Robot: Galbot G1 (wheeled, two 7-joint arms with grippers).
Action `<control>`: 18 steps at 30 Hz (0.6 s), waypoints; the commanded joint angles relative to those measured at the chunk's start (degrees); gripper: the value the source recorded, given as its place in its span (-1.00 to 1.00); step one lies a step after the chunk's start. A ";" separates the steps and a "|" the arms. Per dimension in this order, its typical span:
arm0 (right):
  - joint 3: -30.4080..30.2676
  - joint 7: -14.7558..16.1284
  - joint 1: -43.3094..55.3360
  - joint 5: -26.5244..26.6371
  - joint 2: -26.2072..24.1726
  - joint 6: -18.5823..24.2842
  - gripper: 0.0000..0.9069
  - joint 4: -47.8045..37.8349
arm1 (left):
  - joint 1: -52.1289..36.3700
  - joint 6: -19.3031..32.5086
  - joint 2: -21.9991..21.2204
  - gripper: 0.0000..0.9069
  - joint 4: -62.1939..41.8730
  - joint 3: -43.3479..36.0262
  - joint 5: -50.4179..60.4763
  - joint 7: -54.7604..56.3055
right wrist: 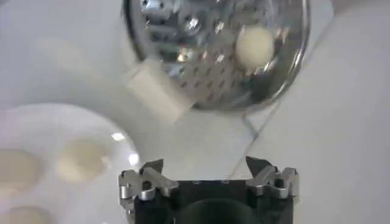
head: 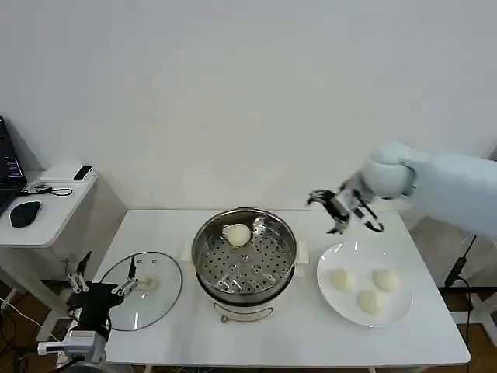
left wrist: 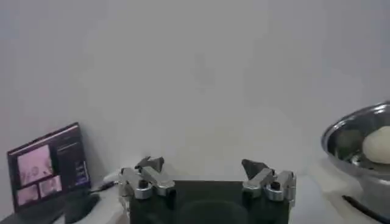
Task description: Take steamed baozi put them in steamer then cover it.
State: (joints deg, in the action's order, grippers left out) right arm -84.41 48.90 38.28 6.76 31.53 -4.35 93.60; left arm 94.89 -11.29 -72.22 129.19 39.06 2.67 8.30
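Observation:
The shiny steamer (head: 245, 256) stands mid-table with one baozi (head: 238, 234) on its perforated tray; the same bun (right wrist: 254, 44) lies in the steamer (right wrist: 201, 67) in the right wrist view. Three more baozi (head: 363, 287) rest on a white plate (head: 330, 299) to the right. The glass cover (head: 147, 291) lies flat on the table at the left. My right gripper (head: 342, 210) hangs open and empty in the air between the steamer and the plate. Parked off the table's left front corner, my left gripper (head: 99, 286) is open beside the cover.
A side desk (head: 43, 210) at the far left holds a mouse (head: 26, 213) and a laptop (left wrist: 46, 167). The white wall is close behind the table. The steamer's white handle (right wrist: 159, 90) juts toward the plate.

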 commanded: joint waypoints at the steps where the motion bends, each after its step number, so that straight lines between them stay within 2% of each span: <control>1: -1.31 0.07 -4.44 0.65 -10.64 -6.03 1.00 4.15 | -0.40 -0.07 0.35 1.00 -0.39 -1.45 0.38 -0.12; 9: 5.26 0.32 -15.70 -0.13 -8.51 -7.63 1.00 0.60 | -0.50 0.05 -0.35 1.00 -0.89 -2.15 1.55 -0.21; 18: 16.57 -1.35 -29.30 -2.76 -3.72 -9.32 1.00 -6.06 | -0.60 0.06 -0.58 1.00 -1.87 -1.35 1.66 -0.21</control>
State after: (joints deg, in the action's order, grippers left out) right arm -73.49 47.62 17.65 4.64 27.90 -12.10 89.79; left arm 94.36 -11.24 -72.80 127.36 38.01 4.14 8.12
